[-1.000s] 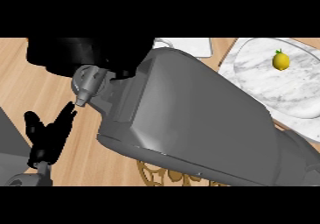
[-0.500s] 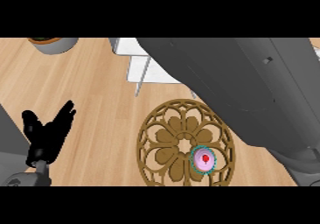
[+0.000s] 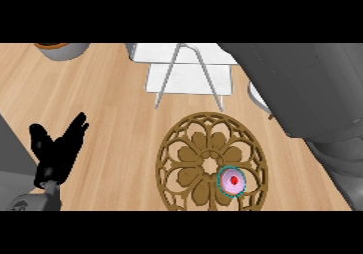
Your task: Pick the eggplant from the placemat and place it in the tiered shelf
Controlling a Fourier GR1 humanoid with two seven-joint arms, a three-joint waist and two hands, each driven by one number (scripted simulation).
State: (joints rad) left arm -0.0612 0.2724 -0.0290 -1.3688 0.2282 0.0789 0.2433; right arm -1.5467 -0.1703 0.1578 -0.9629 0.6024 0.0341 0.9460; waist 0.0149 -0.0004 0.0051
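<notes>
The round brown openwork placemat (image 3: 186,155) lies in the middle of the wooden counter. On its lower right part sits a small pink round item with a teal rim and a red centre (image 3: 232,182). No eggplant shows anywhere. The white tiered shelf (image 3: 188,79) with thin metal legs stands behind the placemat at the top centre. My left hand (image 3: 56,151) rests open at the lower left, fingers up, holding nothing. My right forearm (image 3: 309,94) fills the right side from the top edge down to the lower right corner; its hand is out of view.
A grey cup with a brown top (image 3: 61,48) stands at the far left corner. Bare wood lies between my left hand and the placemat. A grey body part shows at the left edge (image 3: 5,163).
The right forearm has swung from the centre to the right side, uncovering the placemat and the shelf. Only the left edge of the marble plate with the yellow fruit still shows. The left hand stays in place.
</notes>
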